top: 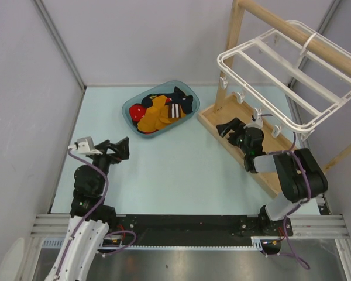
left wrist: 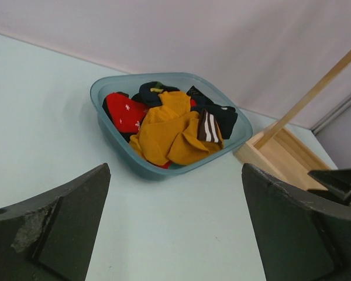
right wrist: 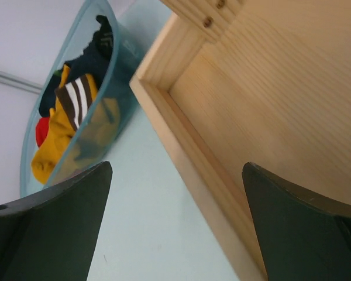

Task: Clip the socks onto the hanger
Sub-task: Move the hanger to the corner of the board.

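The mustard-yellow socks (top: 155, 117) lie heaped in a blue-grey bin (top: 130, 103) at the back of the table. One dark cuff with white stripes (left wrist: 207, 126) shows on the heap (left wrist: 172, 132). The white hanger (top: 286, 76) hangs from a wooden rod at the right, small clips (top: 240, 96) dangling under it. My left gripper (top: 121, 151) is open, high over the table left of the bin and pointing at it (left wrist: 174, 171). My right gripper (top: 228, 130) is open and empty at the wooden base's edge (right wrist: 176, 167), below the hanger.
Red (left wrist: 126, 111) and navy socks (left wrist: 222, 114) share the bin with the yellow ones. The wooden rack's flat base (top: 222, 116) and upright post (top: 231, 52) stand at the right; its raised edge (right wrist: 181, 140) runs between my right fingers. Grey walls close in the left and back.
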Controlling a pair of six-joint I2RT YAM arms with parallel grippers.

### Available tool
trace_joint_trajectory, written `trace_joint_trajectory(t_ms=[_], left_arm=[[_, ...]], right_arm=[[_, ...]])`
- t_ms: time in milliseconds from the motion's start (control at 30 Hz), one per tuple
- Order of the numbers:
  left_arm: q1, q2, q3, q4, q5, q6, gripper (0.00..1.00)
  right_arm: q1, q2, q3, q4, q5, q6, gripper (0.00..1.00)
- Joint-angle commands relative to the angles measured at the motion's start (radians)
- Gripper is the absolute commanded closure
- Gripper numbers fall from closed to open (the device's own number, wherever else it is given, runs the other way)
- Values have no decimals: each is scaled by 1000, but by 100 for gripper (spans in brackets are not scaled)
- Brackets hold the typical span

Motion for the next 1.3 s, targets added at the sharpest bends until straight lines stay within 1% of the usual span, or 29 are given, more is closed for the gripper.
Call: trace_joint_trajectory(t_ms=[0, 67, 100, 133, 200, 233, 333, 467, 600, 767, 867, 900, 1100, 1267], left_arm=[[-13, 111, 34, 100, 27, 6, 0], [-15, 156, 56, 112, 32, 32, 0], [-15, 203, 79, 118, 36, 41, 0], [-16, 223, 91, 121, 39, 52, 0], [-16, 286, 123, 124, 49, 75, 0], [-16, 305, 130, 126, 53, 80, 0], [-15, 337, 136, 141, 58, 90, 0], [-16, 340, 136, 143, 58, 96, 0], [-15, 339, 139, 143, 58, 100, 0], [-20, 340, 134, 143, 58, 96, 0], [-24, 339, 134, 141, 56, 96, 0], [-29, 339, 136, 141, 55, 96, 0], [-38, 333, 134, 141, 50, 100, 0], [-43, 328, 133, 138, 44, 104, 0]], right_arm=[[-20, 220, 171, 311, -67, 38, 0], [-33, 309, 223, 351, -134, 71, 0], [-42, 385, 251, 398, -149, 105, 1], [-45, 426, 290, 422, -159, 117, 0], [-42, 473, 323, 449, -133, 130, 0], [-37, 501, 349, 440, -95, 116, 0], [-33, 541, 396, 417, -44, 93, 0], [-45, 593, 448, 411, -7, 102, 0], [-53, 651, 519, 402, -19, 78, 0], [-60, 733, 606, 437, -82, 32, 0], [-70, 769, 639, 455, -117, 32, 0], [-71, 779, 666, 457, -149, 27, 0], [-54, 809, 801, 360, -212, -40, 1], [-37, 860, 919, 290, -254, -39, 0]])
